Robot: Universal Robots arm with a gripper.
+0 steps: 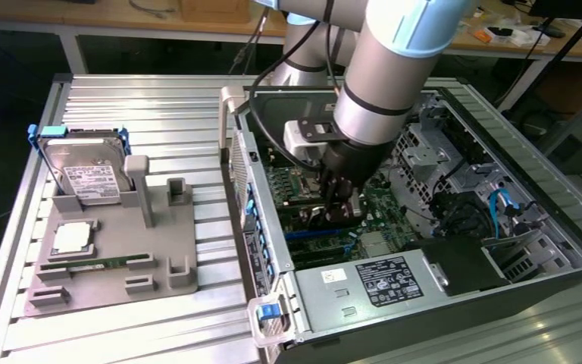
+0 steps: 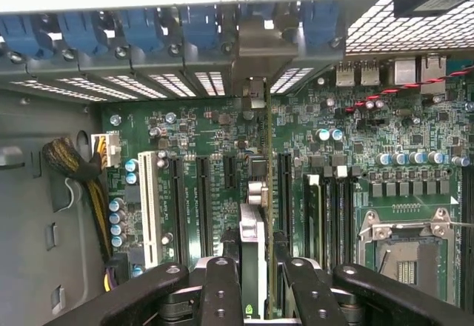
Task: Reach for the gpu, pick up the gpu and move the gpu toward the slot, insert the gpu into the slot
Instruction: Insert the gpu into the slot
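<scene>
Looking into the open computer case, you see your claw clamped on the gpu, edge-on above the motherboard.

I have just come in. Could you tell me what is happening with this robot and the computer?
The robot arm reaches into the open computer case. Its gripper holds the gpu edge-on over the motherboard, in line with the expansion slots. Whether the card is already seated cannot be told. A hard drive stands in the gray holder beside the case.
</scene>
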